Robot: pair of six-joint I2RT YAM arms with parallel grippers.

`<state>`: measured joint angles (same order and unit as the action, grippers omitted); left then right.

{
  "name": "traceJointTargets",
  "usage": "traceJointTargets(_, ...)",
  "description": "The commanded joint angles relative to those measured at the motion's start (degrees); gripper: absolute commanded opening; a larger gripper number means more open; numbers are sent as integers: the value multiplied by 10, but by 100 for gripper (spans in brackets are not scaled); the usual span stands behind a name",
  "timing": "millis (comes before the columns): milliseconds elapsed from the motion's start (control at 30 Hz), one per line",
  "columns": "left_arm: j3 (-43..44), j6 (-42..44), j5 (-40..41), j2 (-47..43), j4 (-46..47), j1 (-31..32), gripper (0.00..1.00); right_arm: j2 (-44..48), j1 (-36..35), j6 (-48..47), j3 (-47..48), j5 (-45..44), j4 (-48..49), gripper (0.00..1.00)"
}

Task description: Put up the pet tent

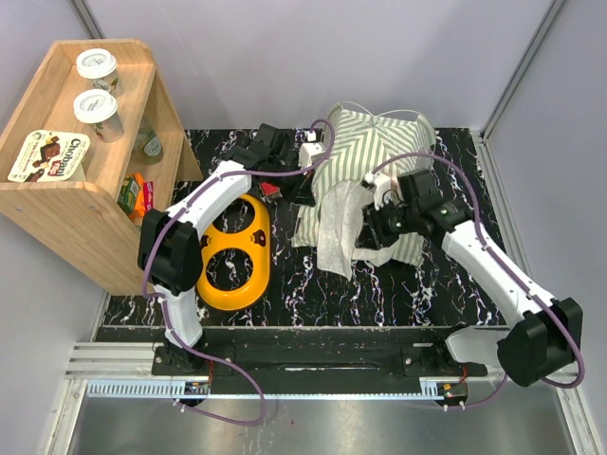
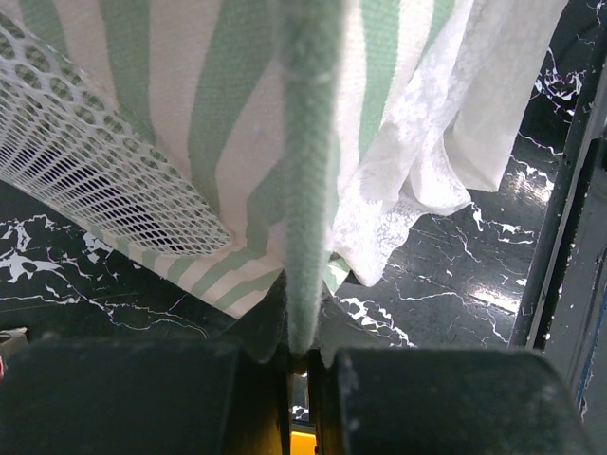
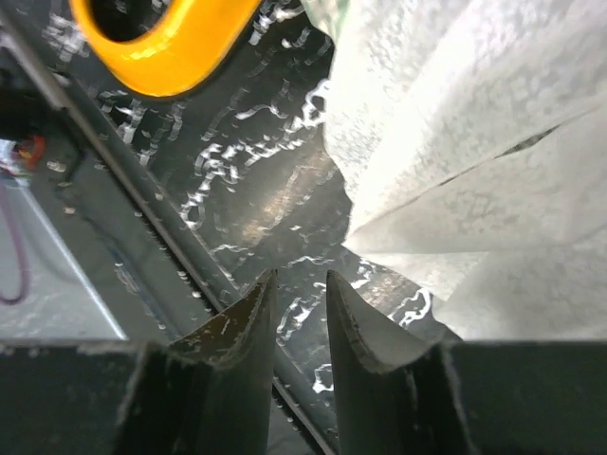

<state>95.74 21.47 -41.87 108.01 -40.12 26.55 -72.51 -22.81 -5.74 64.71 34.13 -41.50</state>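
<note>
The pet tent (image 1: 375, 147) lies crumpled on the black marbled table at the back centre, green-and-white striped, with a white lace curtain (image 1: 337, 232) hanging off its front. My left gripper (image 1: 305, 169) is at the tent's left side. In the left wrist view the left gripper (image 2: 302, 349) is shut on a green seam (image 2: 308, 190) of the tent, with the mesh window (image 2: 85, 171) to the left and lace (image 2: 417, 142) to the right. My right gripper (image 1: 375, 226) hovers at the tent's front. Seen from the right wrist, this gripper (image 3: 299, 284) is open and empty, beside the lace curtain (image 3: 474, 142).
A yellow two-hole ring stand (image 1: 232, 251) lies left of the tent and shows in the right wrist view as the yellow stand (image 3: 161, 38). A wooden shelf (image 1: 66, 204) with cups and snack packs stands at the far left. More of the green-and-white striped fabric lies under the tent's front right.
</note>
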Motion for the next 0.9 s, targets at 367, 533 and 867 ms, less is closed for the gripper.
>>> traceJointTargets(367, -8, -35, 7, -35, 51, -11, 0, -101, -55, -17, -54, -159, 158, 44)
traceJointTargets(533, 16, -52, 27, -23, 72, -21, 0, -101, -136, -112, -51, 49, 85, 40)
traceJointTargets(867, 41, -49, 11, -10, 67, -21, 0, 8, -139, -14, -79, -376, 156, 54)
